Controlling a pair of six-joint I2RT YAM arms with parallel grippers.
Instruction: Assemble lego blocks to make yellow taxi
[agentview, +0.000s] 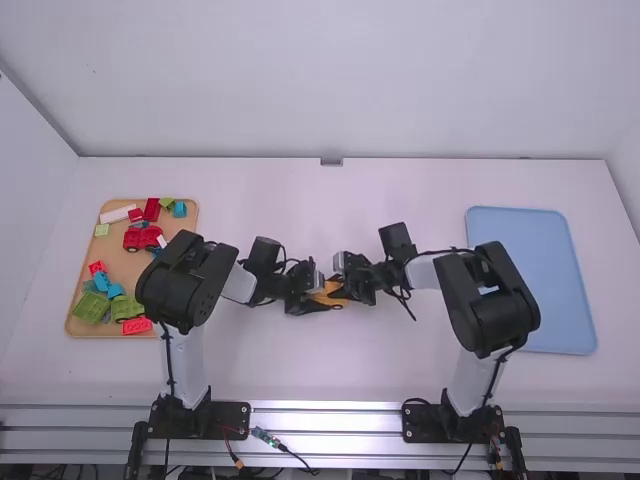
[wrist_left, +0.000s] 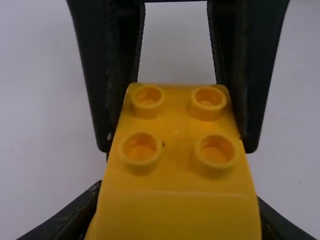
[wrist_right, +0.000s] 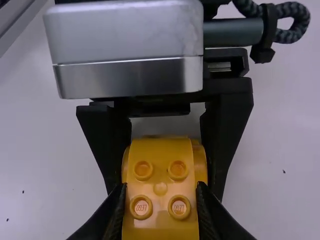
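Left hand (agentview: 321, 297) and right hand (agentview: 342, 292) both grip yellow blocks (agentview: 327, 298) mid-worktop (agentview: 300, 200); tan tray (agentview: 122, 262) at nine o'clock, blue tray (agentview: 563, 285) at three.

The left wrist view's lower-centre block (wrist_left: 175, 215) is yellow; the high view's right-hand tray (agentview: 560, 280) is plain pale blue (rather soft).
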